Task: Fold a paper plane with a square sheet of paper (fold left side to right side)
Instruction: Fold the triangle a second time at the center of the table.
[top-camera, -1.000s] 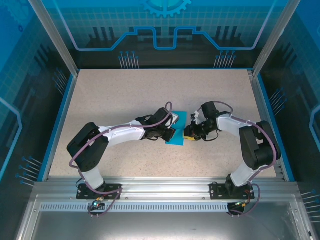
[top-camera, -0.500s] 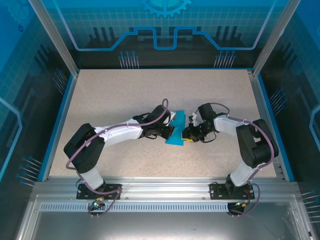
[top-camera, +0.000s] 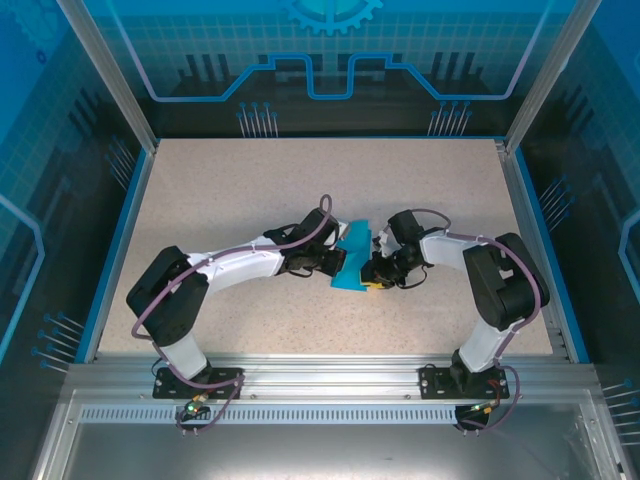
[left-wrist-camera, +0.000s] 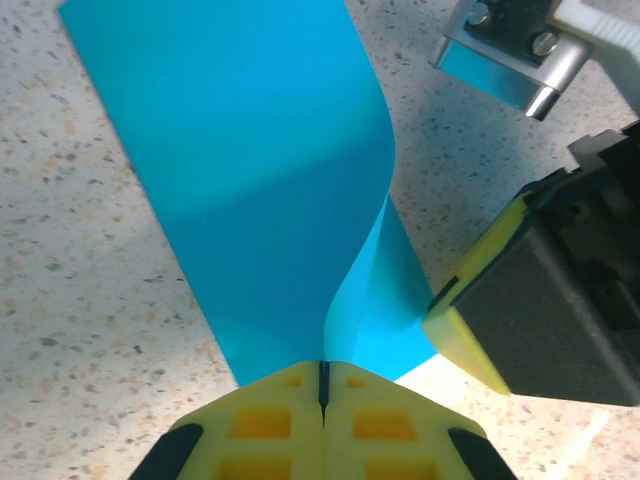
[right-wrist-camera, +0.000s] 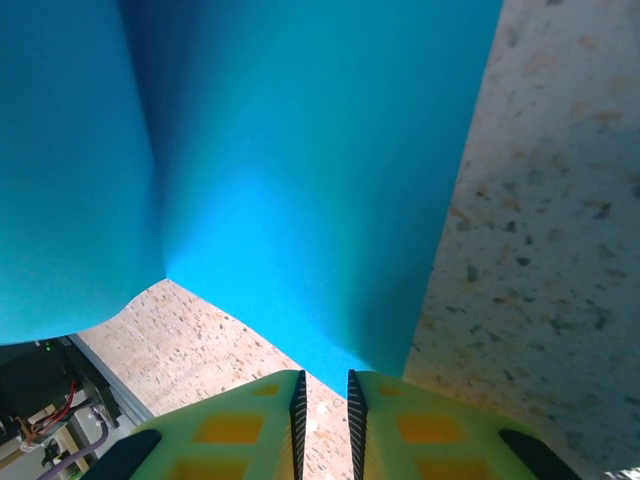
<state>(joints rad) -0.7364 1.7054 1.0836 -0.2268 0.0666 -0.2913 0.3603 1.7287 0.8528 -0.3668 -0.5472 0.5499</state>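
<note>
The square sheet of paper (top-camera: 352, 256) is bright blue and lies mid-table between both grippers, one side raised and curling over. In the left wrist view my left gripper (left-wrist-camera: 322, 372) is shut on the lifted edge of the sheet (left-wrist-camera: 270, 170), which bends up from the flat part. From above, the left gripper (top-camera: 340, 263) sits at the sheet's left side. My right gripper (top-camera: 372, 275) is low at the sheet's near right corner. Its jaws (right-wrist-camera: 323, 385) stand slightly apart with bare table between them, the sheet (right-wrist-camera: 320, 180) just ahead. One right finger (left-wrist-camera: 470, 310) rests by the flat part.
The speckled table (top-camera: 250, 190) has a blue raised rim (top-camera: 118, 240) on the left, back and right. Transparent walls stand around it. A metal rail (top-camera: 320, 375) with both arm bases runs along the near edge.
The left gripper has lifted the sheet's left edge higher, so the paper stands more upright. The right gripper has edged slightly left and come down a little.
</note>
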